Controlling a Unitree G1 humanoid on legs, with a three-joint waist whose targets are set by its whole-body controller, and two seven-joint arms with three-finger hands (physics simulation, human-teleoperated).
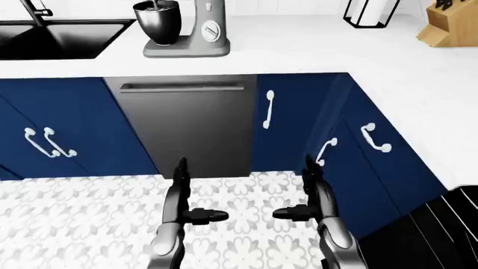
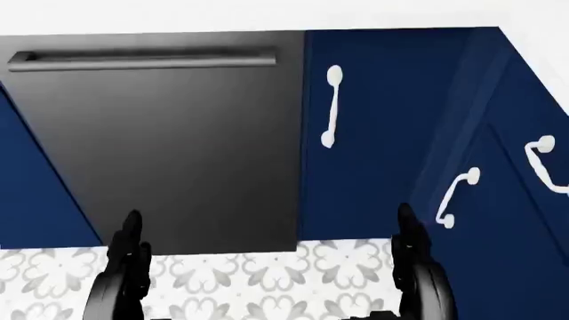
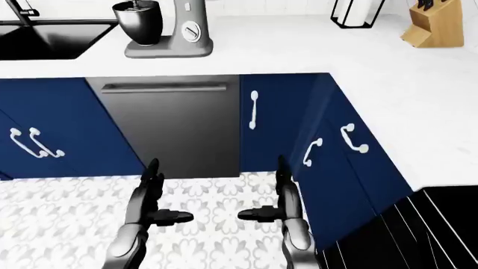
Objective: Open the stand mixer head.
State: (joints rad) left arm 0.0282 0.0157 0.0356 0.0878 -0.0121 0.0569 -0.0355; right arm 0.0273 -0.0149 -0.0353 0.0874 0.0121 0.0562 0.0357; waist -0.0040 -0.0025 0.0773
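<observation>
Mixer [image 1: 186, 28] head cropped at top; left hand [image 1: 195, 214] and right hand [image 1: 293, 212] spread, empty.

A white counter [image 1: 314, 50] runs along the top of the left-eye view and turns down its right side, with a black sink [image 1: 56, 38] set into it at top left, a paper towel holder [image 1: 370, 12] near the top right and a wooden knife block [image 1: 446, 25] in the far corner. Under it sit blue cabinets [image 1: 52, 120] with white handles [image 1: 268, 109] on either side of a dark grey dishwasher [image 1: 186, 126]. The floor [image 1: 82, 218] is tiled in a grey and white flower pattern.
</observation>
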